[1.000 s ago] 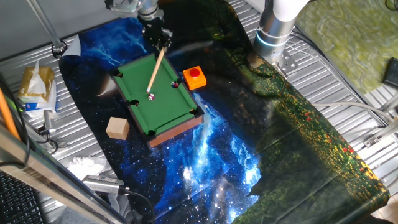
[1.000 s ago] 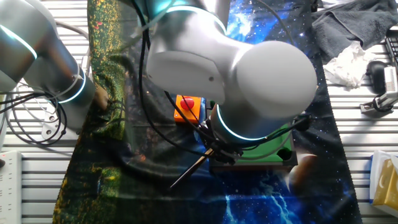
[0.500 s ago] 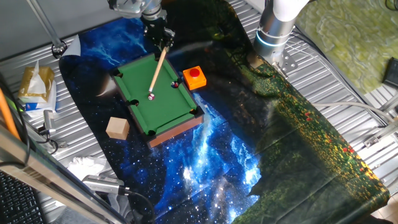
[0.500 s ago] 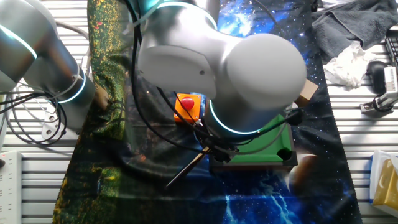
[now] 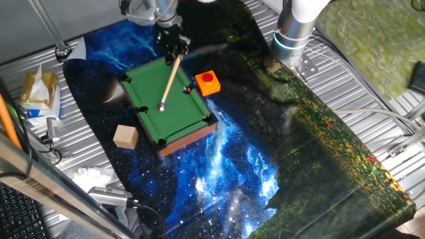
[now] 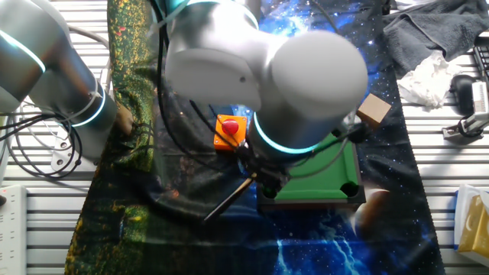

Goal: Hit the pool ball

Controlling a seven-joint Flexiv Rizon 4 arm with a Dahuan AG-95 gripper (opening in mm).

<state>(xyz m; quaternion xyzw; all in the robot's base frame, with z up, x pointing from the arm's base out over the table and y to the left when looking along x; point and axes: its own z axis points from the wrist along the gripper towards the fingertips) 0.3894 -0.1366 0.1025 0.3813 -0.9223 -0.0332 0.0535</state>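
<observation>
Upper left of the frame, my hand (image 5: 174, 48) clamps the cue stick (image 5: 169, 78) slanted low so its tip meets the pool ball (image 5: 161, 106).

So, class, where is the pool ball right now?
In one fixed view, the pool ball sits mid-felt on the small green pool table, at the tip of the cue stick, left of the orange box. The arm hides it in the other fixed view.

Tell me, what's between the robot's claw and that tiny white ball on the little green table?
Only the wooden cue stick, held in the gripper and reaching down to the pool ball. Bare green felt lies beneath. The arm-free fixed view shows it.
</observation>
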